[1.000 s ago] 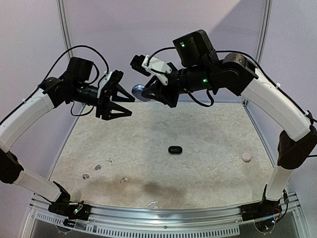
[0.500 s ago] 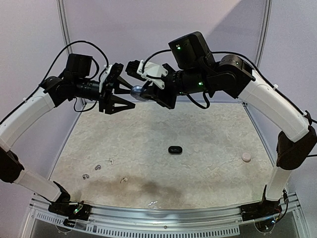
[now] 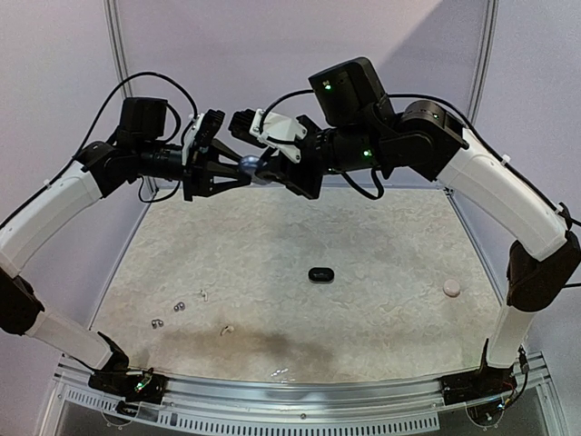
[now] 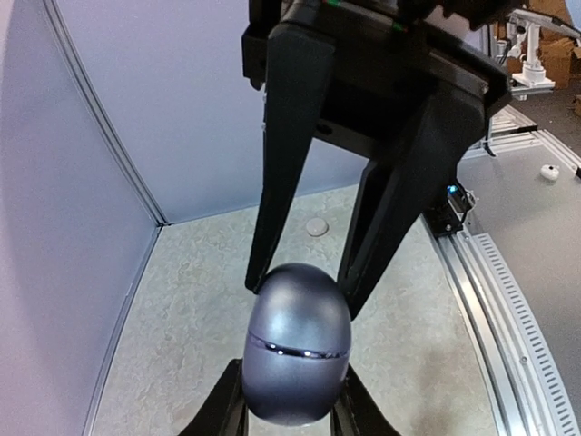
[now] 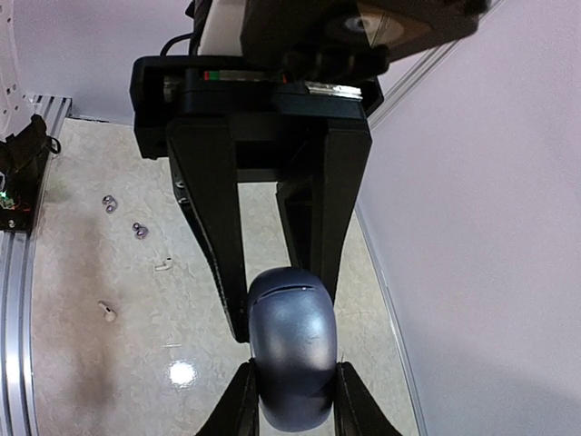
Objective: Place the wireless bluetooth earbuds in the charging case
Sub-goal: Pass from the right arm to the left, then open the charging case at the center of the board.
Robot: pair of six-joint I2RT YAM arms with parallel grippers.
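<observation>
Top external: charging case clamped between left tool and right tool.

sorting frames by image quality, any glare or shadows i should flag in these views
Right wrist view: a bright glare spot on the table, left of the grey case in the picture. Left wrist view: small glints along the case's seam. Top view: a soft dark shadow patch on the table near the front rail.

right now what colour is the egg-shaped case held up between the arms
The case is a glossy metallic blue-grey; the left wrist view shows it best.
</observation>
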